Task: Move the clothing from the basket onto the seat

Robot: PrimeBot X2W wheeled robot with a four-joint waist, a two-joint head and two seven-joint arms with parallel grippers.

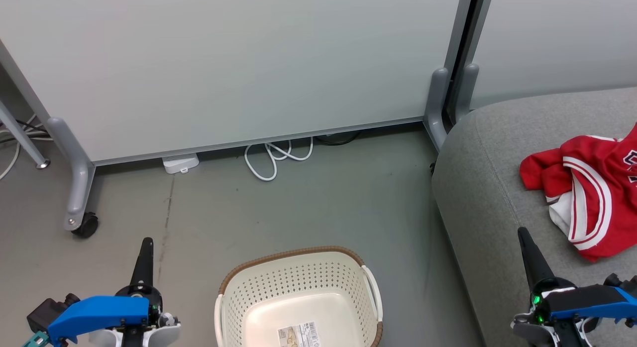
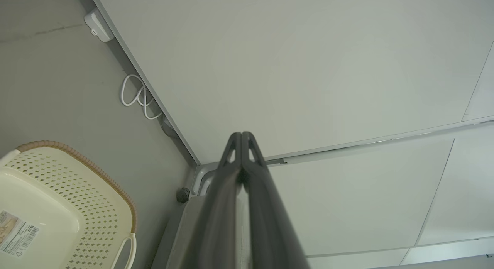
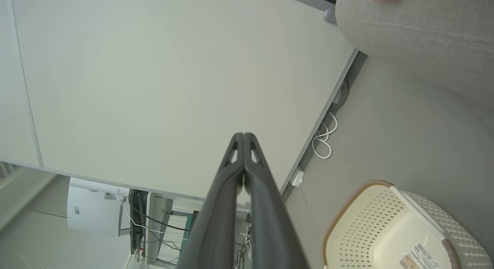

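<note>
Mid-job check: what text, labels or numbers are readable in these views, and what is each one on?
Nothing reads clearly.
Paper label on the floor of the cream perforated plastic basket: barcode and fine print, too small to read.
Red garment with white trim on the grey fabric sofa: dark marks at the head view's right edge, cut off, unreadable.
</note>
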